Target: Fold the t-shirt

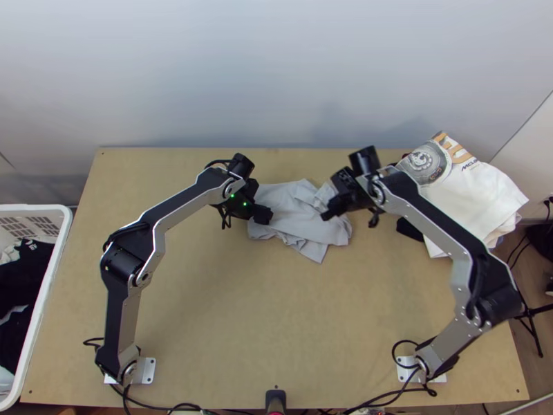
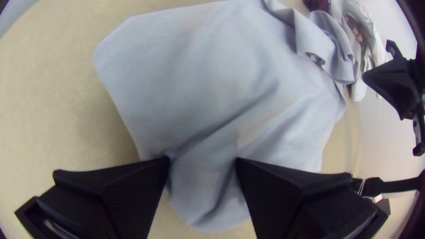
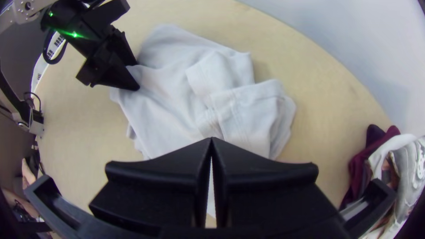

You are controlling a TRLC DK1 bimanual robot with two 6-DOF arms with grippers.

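Observation:
A light grey t-shirt [image 1: 297, 218] lies bunched and wrinkled toward the back middle of the table. My left gripper [image 1: 261, 214] is at its left part; in the left wrist view the same gripper [image 2: 202, 161] is open, its fingertips apart at the shirt [image 2: 212, 75] with creased cloth between them. Over the shirt's right part is my right gripper [image 1: 329, 209]. In the right wrist view, this gripper [image 3: 211, 140] has its fingertips together with no cloth between them, while folded-over layers of the shirt [image 3: 168, 99] lie beyond.
A pile of clothes [image 1: 477, 197], white on top, lies at the table's back right, close to the right arm. At the far left, a white basket [image 1: 52, 277] holds dark and white clothes. Bare table [image 1: 276, 311] stretches between the arms' bases and the shirt.

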